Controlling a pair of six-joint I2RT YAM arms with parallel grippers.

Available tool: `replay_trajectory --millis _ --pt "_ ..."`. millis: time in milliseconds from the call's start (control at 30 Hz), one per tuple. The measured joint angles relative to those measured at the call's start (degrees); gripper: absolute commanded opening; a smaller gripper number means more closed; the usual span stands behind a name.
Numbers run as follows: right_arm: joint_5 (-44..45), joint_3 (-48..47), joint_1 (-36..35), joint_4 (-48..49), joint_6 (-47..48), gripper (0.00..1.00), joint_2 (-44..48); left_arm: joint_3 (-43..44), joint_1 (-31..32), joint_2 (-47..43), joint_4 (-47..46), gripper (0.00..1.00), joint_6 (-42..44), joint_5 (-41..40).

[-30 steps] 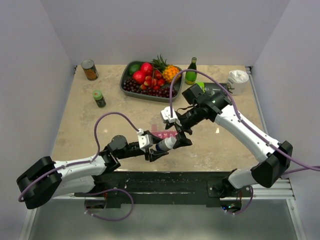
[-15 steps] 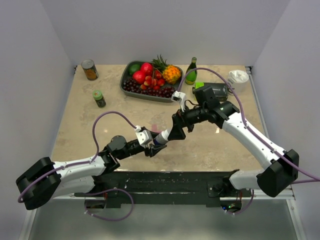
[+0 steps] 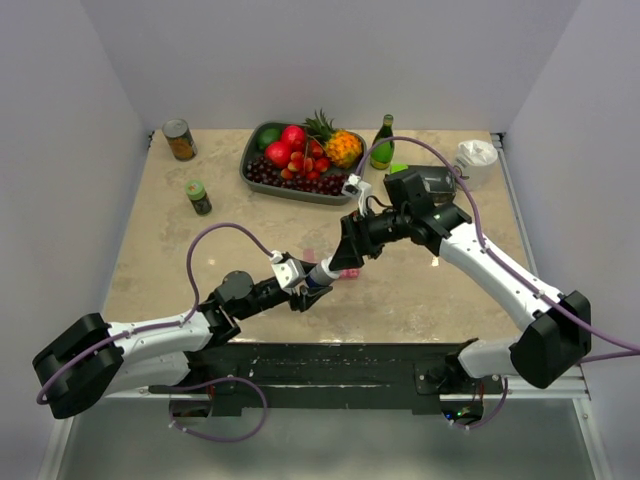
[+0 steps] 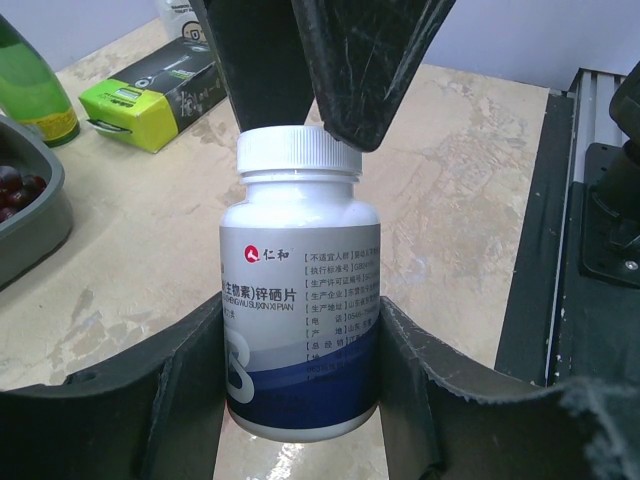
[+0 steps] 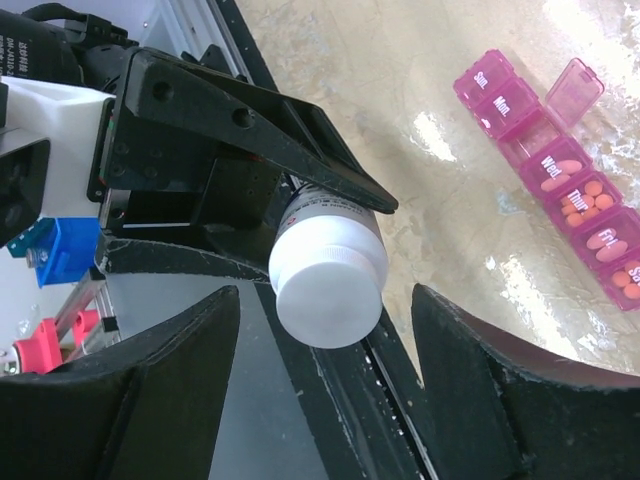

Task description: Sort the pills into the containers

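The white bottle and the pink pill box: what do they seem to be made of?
The bottle looks like opaque white plastic, smooth with a soft sheen, under a glossy printed label. The pill box seems translucent pink plastic: orange pills show through its lids, which glint.

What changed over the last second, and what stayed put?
The right gripper rolled over and shifted up-view; it now straddles the cap of the bottle, jaws open and not gripping. The left gripper carried the bottle slightly left, away from the bases. Unchanged: the left grip on the bottle, the cap on, the fruit tray.
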State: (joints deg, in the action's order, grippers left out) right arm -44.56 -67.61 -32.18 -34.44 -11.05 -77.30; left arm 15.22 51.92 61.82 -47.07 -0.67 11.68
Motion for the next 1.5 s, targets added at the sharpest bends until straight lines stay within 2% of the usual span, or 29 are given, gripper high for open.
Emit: replay_trajectory --millis 133,167,267,300,433,533,633,700,767,833,900,1067,1333,1500 --pt "-0.09 0.52 -0.04 0.2 -0.31 0.64 0.0 0.0 0.0 0.0 0.0 0.0 0.28 -0.04" --pt "-0.09 0.57 -0.07 0.24 -0.31 0.56 0.0 0.0 0.0 0.0 0.0 0.0 0.28 -0.04" --pt "-0.11 0.59 -0.24 0.37 -0.02 0.42 0.0 0.0 0.0 0.0 0.04 0.0 0.28 -0.04" --pt "-0.13 0.59 -0.35 0.42 0.13 0.33 0.0 0.0 0.0 0.0 0.07 0.0 0.28 -0.02" --pt "-0.63 0.59 -0.44 0.33 2.25 0.22 -0.02 0.0 -0.02 -0.02 0.44 0.0 0.48 0.59" --pt "-2.93 0.35 -0.59 -1.22 8.07 0.2 -0.17 0.0 -0.04 -0.44 1.27 0.0 0.9 2.25" --pt "-6.73 -2.71 -0.92 -8.7 23.85 0.19 -1.36 0.02 -0.04 -1.14 2.27 0.0 1.44 5.77" --pt "-8.94 -6.88 -1.66 -17.73 40.74 0.19 -3.08 0.33 -0.04 -1.36 2.54 0.0 1.66 8.22" --pt "-9.27 -9.53 -2.27 -23.52 51.6 0.19 -3.93 0.74 -0.07 -1.29 2.6 0.0 1.6 10.4" --pt "-9.33 -11.34 -2.78 -28.09 60.78 0.18 -4.2 1.33 -0.09 -1.05 2.89 0.0 1.55 12.39" --pt "-9.25 -12.26 -3.06 -30.86 66.07 0.18 -4.2 1.84 -0.09 -0.66 2.99 0.0 1.53 13.79" --pt "-8.9 -12.07 -3.41 -32.15 71.63 0.18 -4.0 2.05 -0.15 -0.55 3.74 0.0 1.44 14.75" --pt "-7.21 -9.73 -3.93 -29.9 72.65 0.17 -0.37 2.05 -0.48 -0.24 2.8 0.0 -0.52 16.7" --pt "-5.57 -9.94 -3.93 -29.57 73.88 0.17 -0.13 1.75 -2.36 1.99 -0.35 0.0 -4.9 19.19"
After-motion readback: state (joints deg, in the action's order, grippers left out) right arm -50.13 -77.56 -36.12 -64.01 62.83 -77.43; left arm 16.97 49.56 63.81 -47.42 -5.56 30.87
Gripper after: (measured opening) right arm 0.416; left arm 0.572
